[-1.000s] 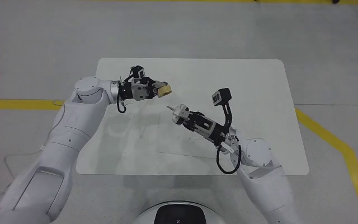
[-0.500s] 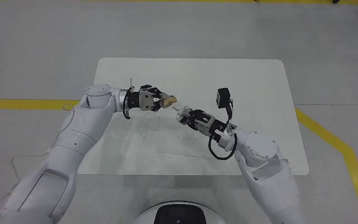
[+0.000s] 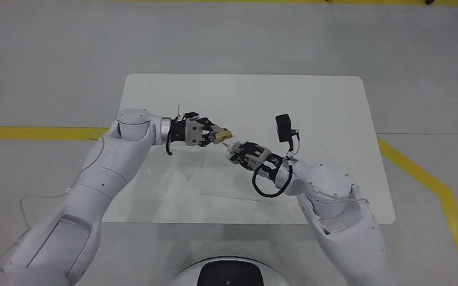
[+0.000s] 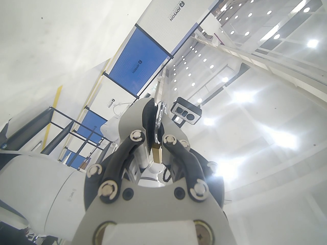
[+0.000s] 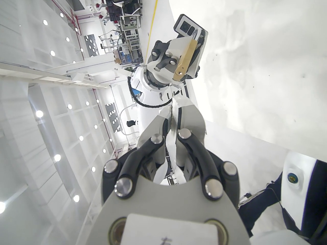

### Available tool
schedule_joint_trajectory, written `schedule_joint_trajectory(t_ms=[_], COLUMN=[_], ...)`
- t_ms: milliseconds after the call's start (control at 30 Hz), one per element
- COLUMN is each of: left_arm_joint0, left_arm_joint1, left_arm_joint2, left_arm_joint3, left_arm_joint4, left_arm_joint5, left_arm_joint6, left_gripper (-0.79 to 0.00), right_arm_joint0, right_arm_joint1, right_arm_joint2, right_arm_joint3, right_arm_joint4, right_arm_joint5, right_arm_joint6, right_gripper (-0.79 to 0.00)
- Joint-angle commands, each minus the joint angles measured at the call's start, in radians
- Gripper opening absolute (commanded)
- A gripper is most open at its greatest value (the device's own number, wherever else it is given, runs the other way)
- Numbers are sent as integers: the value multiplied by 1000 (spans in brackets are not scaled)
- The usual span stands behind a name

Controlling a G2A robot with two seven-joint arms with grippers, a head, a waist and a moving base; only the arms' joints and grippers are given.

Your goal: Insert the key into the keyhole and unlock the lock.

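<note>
My left gripper [image 3: 213, 133] is shut on a brass padlock [image 3: 223, 133], held in the air above the middle of the white table [image 3: 329, 100]. In the left wrist view the padlock [image 4: 157, 154] sits edge-on between the pads, its shackle end toward the fingertips. My right gripper [image 3: 233, 151] is shut on a thin silver key [image 5: 174, 114], whose tip points at the padlock [image 5: 186, 59]. The key tip hangs a short way from the lock's bottom face, where a small keyhole [image 5: 180, 72] shows. The two grippers face each other, nearly touching.
The white table carries no other objects. A yellow floor line [image 3: 36, 133] runs beside it on the left and another on the right [image 3: 422, 179]. Each arm's black wrist camera [image 3: 283, 126] sticks out close to the meeting point.
Both arms have closed in toward the table's middle. The padlock has moved right and down, the key has shifted the same way, and the gap between them has shrunk.
</note>
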Motion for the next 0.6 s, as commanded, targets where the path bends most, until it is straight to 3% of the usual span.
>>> schedule_joint_trajectory(t_ms=[0, 567], left_arm_joint0=[-1, -5], left_arm_joint1=[-1, -7], left_arm_joint2=[2, 2], left_arm_joint3=[3, 7], left_arm_joint4=[2, 4], left_arm_joint5=[4, -16], left_arm_joint6=[1, 3], left_gripper=[-785, -785], right_arm_joint0=[15, 55], right_arm_joint1=[-3, -16], right_arm_joint2=[-7, -45], right_arm_joint3=[13, 16], right_arm_joint4=[4, 19], right_arm_joint5=[24, 91], right_arm_joint6=[-27, -148], right_gripper=[-785, -785])
